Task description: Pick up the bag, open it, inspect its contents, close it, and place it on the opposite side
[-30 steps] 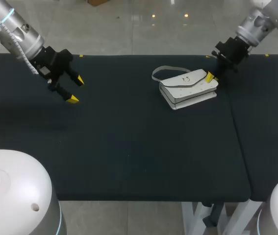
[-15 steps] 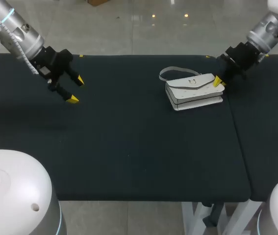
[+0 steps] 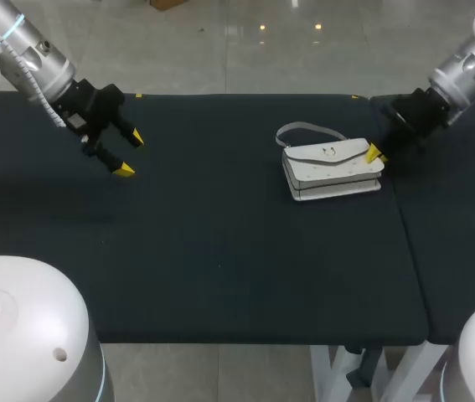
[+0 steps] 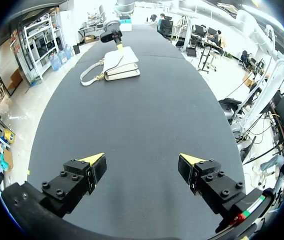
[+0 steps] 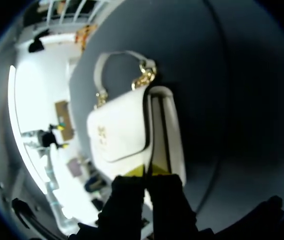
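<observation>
Head view: the bag [image 3: 333, 167] lies flat on the dark surface [image 3: 220, 251], at about 2 o'clock from its middle, strap [image 3: 308, 131] looped toward 11. The right arm slants in from 2 o'clock, and the right gripper [image 3: 376, 153] is at the bag's 3 o'clock end. The left arm angles down from 10 o'clock, with the left gripper [image 3: 128, 153] above bare cloth.

Left wrist view: the left gripper [image 4: 142, 162] is spread wide and holds nothing. The bag [image 4: 121, 64] is far ahead.

Right wrist view: the right gripper [image 5: 149, 172] is narrow, pinching the bag's [image 5: 126, 135] end.
</observation>
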Robot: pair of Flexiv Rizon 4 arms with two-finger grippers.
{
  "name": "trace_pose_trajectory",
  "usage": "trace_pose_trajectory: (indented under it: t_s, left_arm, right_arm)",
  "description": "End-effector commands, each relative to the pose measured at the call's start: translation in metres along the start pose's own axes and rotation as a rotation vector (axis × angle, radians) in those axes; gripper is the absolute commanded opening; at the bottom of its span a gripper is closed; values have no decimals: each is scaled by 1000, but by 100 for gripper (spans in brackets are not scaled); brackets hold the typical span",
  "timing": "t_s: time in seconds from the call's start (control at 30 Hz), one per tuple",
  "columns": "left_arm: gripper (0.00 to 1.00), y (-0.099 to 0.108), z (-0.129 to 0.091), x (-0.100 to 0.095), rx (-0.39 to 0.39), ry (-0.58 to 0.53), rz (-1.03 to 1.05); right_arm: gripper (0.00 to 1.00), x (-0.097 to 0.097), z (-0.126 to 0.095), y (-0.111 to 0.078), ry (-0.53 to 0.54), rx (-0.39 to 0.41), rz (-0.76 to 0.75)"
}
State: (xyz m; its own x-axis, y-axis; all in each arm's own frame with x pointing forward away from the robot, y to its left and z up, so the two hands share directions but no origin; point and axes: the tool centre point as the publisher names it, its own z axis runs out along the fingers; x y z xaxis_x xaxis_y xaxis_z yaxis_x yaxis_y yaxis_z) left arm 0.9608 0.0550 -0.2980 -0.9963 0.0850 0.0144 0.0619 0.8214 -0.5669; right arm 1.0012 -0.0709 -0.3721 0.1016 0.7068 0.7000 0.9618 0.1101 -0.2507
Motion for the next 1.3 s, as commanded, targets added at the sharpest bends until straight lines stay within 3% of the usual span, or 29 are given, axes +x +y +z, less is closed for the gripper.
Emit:
trace_pose_trajectory:
  t_s: [0.03,0.47,0.63,0.87,1.3]
  left_arm:
    - [100,1,1,-1,3,0,1]
    - [100,1,1,-1,3,0,1]
    - [100,1,1,-1,3,0,1]
    - [100,1,1,-1,3,0,1]
    - [100,1,1,-1,3,0,1]
  right_arm:
    - [0,1,2,-8,-4,-443,1]
    - [0,1,2,-8,-4,-443,1]
    - [0,15,22,-16,24,-472,20]
    - [0,36,44,-25,59,-430,-34]
    - [0,64,82,-29,56,-492,-5]
